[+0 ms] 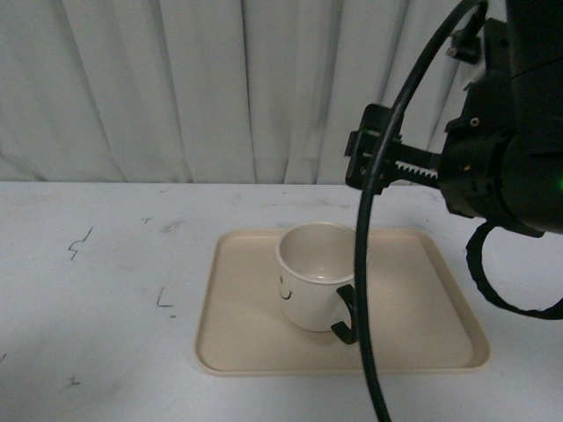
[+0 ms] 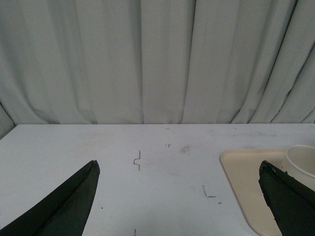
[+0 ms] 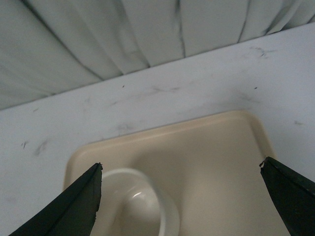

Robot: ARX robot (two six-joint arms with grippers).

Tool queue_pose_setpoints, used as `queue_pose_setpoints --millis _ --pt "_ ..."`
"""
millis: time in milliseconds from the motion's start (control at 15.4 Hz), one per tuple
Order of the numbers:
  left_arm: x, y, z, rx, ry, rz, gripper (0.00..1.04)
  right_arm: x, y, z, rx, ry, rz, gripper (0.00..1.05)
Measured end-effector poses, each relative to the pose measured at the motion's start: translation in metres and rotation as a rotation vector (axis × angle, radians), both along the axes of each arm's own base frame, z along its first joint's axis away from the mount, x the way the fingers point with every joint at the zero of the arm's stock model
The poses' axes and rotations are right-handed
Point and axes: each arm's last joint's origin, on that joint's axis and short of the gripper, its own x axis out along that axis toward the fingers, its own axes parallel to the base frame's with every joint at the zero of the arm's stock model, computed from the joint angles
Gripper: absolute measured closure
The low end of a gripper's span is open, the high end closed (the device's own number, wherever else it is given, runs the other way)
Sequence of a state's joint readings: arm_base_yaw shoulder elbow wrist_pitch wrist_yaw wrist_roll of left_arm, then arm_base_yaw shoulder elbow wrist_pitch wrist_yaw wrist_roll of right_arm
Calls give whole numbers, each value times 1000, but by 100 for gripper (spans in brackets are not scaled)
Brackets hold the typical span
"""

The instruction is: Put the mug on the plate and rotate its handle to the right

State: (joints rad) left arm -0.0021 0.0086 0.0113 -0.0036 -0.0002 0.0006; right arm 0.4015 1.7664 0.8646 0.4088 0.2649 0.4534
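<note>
The cream-white mug stands upright on the beige plate, left of its middle. Its black handle points to the front right, and part of the smiley face shows on its left side. My right gripper is open and empty, raised above the plate's far right part. In the right wrist view, the right gripper is wide open over the plate, with the mug near one finger. My left gripper is open and empty over bare table, with the plate and mug beside it.
A black cable hangs from the right arm and crosses in front of the mug's handle in the front view. The white table bears small pen marks. A white curtain closes off the back.
</note>
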Motion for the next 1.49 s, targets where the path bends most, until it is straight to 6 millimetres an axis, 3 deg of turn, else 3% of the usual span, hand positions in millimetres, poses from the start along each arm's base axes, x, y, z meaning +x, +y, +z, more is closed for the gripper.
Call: queue_pose_setpoints --millis 454,648,908,1491 --pt "0 0 0 0 0 0 7 12 4 -20 -90 -14 -115 6" --pt "0 0 0 0 0 0 7 11 14 -21 -17 68 -11 6" --pt "0 0 0 0 0 0 7 -6 43 -29 -59 196 75 6" --pt "0 0 0 0 0 0 7 8 51 -47 -105 254 14 6"
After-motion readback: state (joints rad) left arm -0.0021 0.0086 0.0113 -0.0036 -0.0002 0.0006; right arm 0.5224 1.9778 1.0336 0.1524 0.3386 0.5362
